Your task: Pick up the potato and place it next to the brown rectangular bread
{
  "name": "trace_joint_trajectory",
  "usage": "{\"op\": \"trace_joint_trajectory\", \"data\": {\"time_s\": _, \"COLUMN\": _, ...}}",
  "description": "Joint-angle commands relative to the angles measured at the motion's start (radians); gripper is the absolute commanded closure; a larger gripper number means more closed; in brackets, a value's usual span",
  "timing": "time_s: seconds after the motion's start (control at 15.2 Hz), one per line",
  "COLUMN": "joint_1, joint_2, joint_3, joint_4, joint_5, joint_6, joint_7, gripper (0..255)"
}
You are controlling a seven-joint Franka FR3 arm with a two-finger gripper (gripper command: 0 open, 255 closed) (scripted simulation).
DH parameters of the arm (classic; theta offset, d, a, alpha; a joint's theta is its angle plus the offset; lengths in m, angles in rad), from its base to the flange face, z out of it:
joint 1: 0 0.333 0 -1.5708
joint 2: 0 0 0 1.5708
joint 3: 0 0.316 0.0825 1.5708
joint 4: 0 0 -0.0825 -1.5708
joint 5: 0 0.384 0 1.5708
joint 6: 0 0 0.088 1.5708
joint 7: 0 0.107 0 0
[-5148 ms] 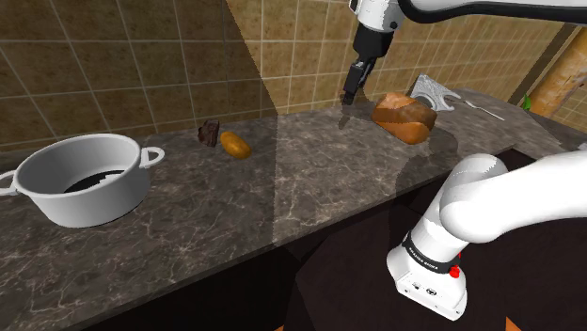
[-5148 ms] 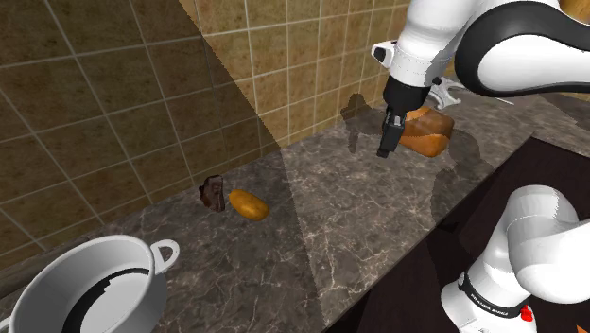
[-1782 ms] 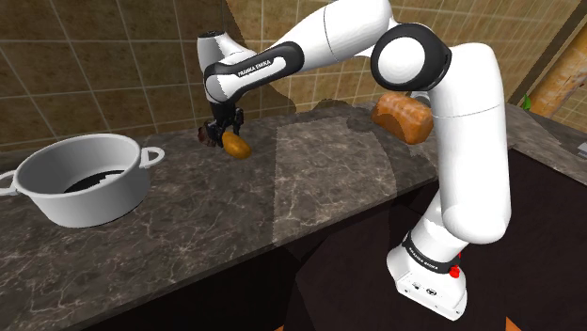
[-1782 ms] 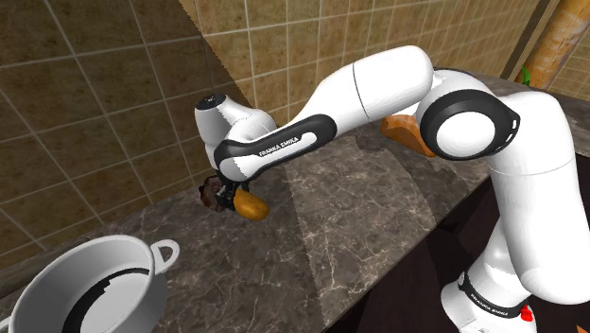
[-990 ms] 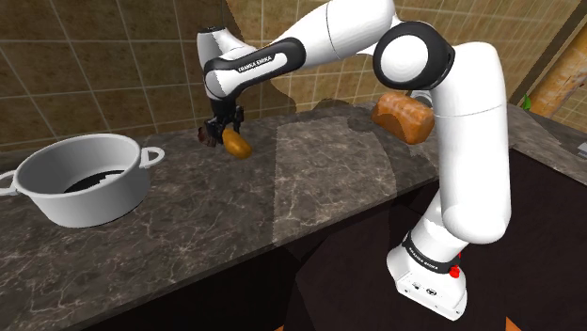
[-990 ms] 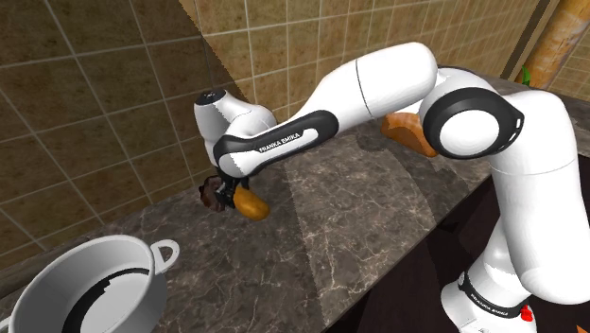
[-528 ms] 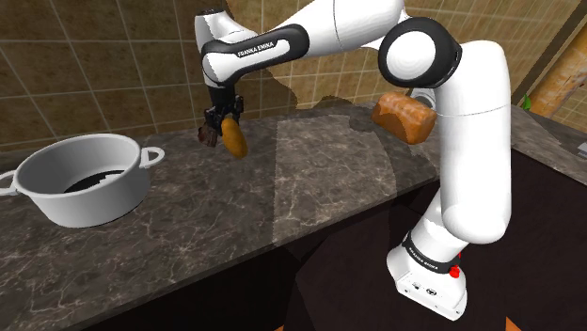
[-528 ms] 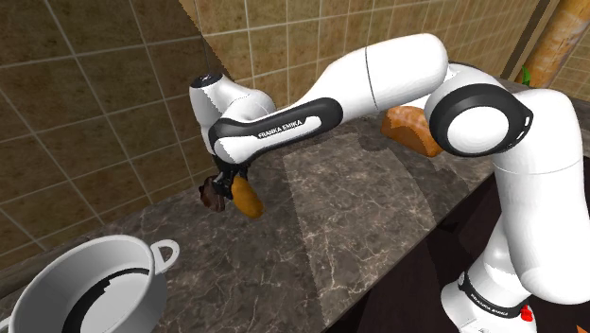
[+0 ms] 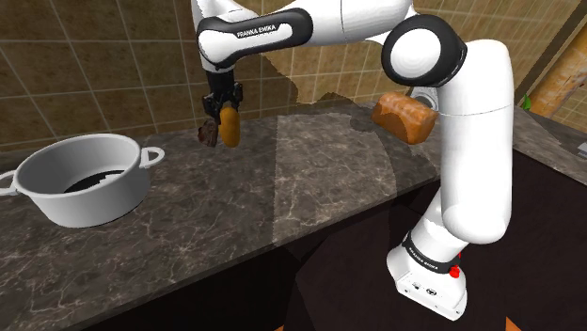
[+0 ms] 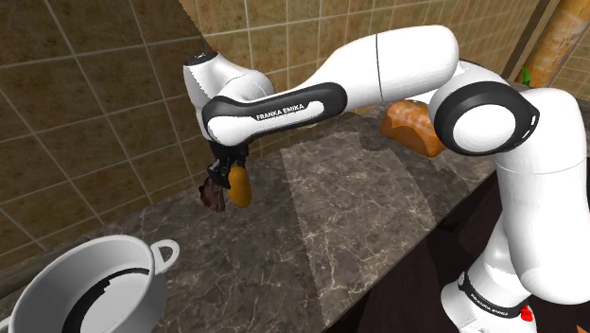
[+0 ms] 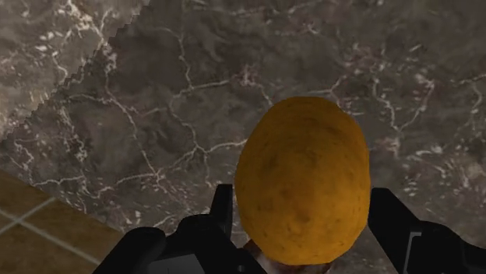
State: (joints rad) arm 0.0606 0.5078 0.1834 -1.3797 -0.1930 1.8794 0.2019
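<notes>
The potato (image 9: pixel 229 126), orange-brown and oval, hangs end-down a little above the dark marble counter (image 9: pixel 310 174) near the tiled wall. My black gripper (image 9: pixel 225 115) is shut on its upper end. In the second exterior view the potato (image 10: pixel 240 188) hangs below the gripper (image 10: pixel 233 174), clear of the counter. In the wrist view the potato (image 11: pixel 302 179) sits between the two fingers of the gripper (image 11: pixel 304 216), with marble below it. The brown rectangular bread (image 9: pixel 404 111) lies far along the counter toward the shoulder view's right, and its end (image 10: pixel 412 126) shows behind the arm.
A small dark brown object (image 9: pixel 206 134) lies on the counter just beside the hanging potato. A grey pot (image 9: pixel 80 179) with side handles stands at the shoulder view's left. The counter's front edge drops to a dark floor where the stand (image 9: pixel 428 277) sits.
The gripper has risen from the counter with the potato in it. The potato has swung from lying flat to hanging nearly upright. The dark object stayed in place.
</notes>
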Motion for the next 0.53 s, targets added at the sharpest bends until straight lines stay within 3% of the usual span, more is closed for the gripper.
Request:
{"op": "trace_joint_trajectory", "data": {"time_s": 0.0, "joint_1": 0.001, "joint_2": -0.006, "joint_3": 0.001, "joint_4": 0.017, "joint_5": 0.002, "joint_6": -0.023, "joint_7": -0.002, "gripper": 255}}
{"op": "trace_joint_trajectory", "data": {"time_s": 0.46, "joint_1": 0.006, "joint_2": -0.011, "joint_3": 0.003, "joint_4": 0.103, "joint_5": 0.006, "joint_6": -0.114, "joint_7": -0.013, "gripper": 255}}
